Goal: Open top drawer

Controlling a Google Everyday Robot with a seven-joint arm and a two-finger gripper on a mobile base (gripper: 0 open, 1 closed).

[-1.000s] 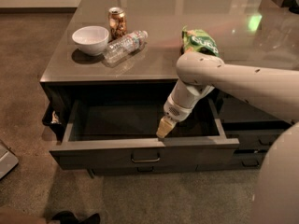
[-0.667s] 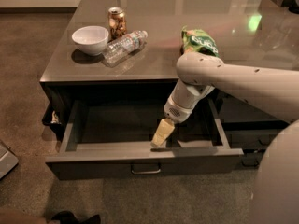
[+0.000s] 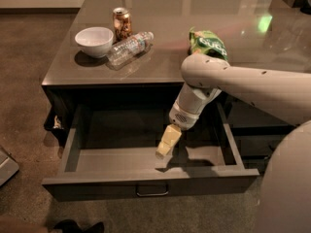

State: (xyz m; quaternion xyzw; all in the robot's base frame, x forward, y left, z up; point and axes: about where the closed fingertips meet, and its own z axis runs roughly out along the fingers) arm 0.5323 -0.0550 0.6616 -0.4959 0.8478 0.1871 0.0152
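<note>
The top drawer [image 3: 146, 186] is pulled far out of the dark grey cabinet, its plain grey inside bare. Its front panel carries a small loop handle [image 3: 152, 192] at the centre. My gripper [image 3: 164, 149] hangs from the white arm, its pale yellow fingers pointing down inside the drawer behind the front panel, right of centre. It holds nothing that I can see.
On the countertop [image 3: 160, 38] stand a white bowl [image 3: 94, 41], a can [image 3: 121, 23], a plastic bottle [image 3: 129, 47] lying on its side and a green chip bag [image 3: 209, 43]. More dark drawers [image 3: 262, 130] sit to the right. A brown floor surrounds the cabinet.
The drawer has slid further out toward the camera. My gripper has barely moved and is now further back from the front panel.
</note>
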